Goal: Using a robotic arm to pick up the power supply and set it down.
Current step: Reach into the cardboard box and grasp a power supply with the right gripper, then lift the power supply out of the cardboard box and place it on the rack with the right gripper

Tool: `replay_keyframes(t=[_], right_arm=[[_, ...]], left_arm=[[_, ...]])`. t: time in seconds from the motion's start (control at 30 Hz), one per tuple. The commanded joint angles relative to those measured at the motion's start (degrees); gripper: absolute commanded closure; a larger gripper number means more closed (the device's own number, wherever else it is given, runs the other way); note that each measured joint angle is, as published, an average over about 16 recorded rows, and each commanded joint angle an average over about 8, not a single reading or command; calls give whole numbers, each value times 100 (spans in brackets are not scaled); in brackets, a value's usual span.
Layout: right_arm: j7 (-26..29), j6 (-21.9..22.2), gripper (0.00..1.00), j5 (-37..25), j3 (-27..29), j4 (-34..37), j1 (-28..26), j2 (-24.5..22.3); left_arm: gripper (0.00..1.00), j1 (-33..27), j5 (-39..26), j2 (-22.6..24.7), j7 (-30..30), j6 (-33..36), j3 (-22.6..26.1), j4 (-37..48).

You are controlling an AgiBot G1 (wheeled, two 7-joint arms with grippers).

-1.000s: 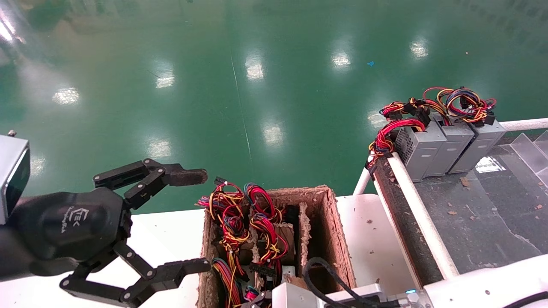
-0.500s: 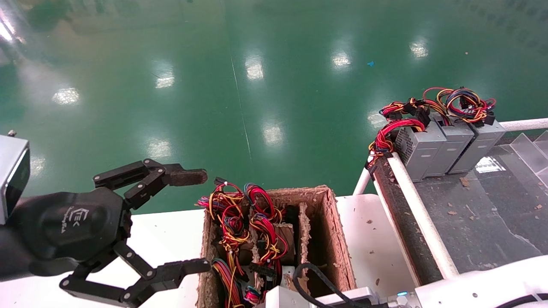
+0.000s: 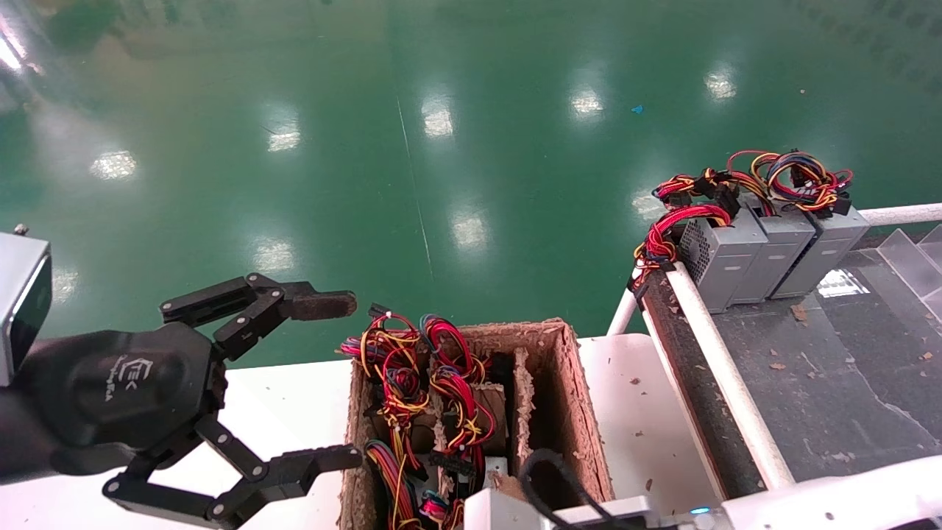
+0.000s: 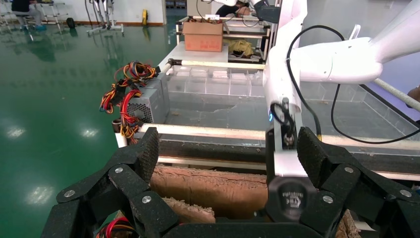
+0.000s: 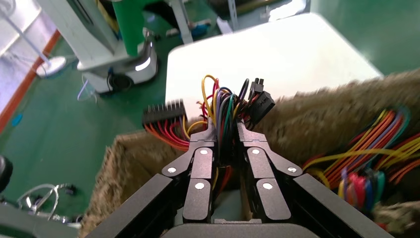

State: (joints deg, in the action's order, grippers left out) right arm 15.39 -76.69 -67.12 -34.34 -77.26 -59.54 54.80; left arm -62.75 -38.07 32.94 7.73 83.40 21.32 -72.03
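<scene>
At the lower centre of the head view the brown box [image 3: 567, 412] holds the power supply [image 5: 225, 119], its wires clenched by the right hand [image 5: 226, 130], while the left hand [image 3: 327, 383] hangs released at lower left.

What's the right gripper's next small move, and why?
Probably lift straight up. The right gripper is shut on a wire bundle inside the cardboard box, and three power supplies already stand on the conveyor. The left gripper hangs open beside the box.

right hand's looped black cable [image 3: 548, 471] shifted at the carton's [image 3: 570, 397] near edge, white arm [image 3: 831, 497] lower
</scene>
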Motion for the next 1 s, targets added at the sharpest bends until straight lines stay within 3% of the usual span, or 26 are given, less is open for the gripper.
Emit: replay_keyframes(t=[0.03, 1.0], right_arm=[[-54, -15, 100, 117, 61, -5, 25, -30], [-1042, -641, 100, 2942, 2049, -39, 275, -1546]], left_arm=[[0, 0, 0, 0, 0, 0, 0, 0], [0, 0, 1, 0, -1, 0, 1, 0]])
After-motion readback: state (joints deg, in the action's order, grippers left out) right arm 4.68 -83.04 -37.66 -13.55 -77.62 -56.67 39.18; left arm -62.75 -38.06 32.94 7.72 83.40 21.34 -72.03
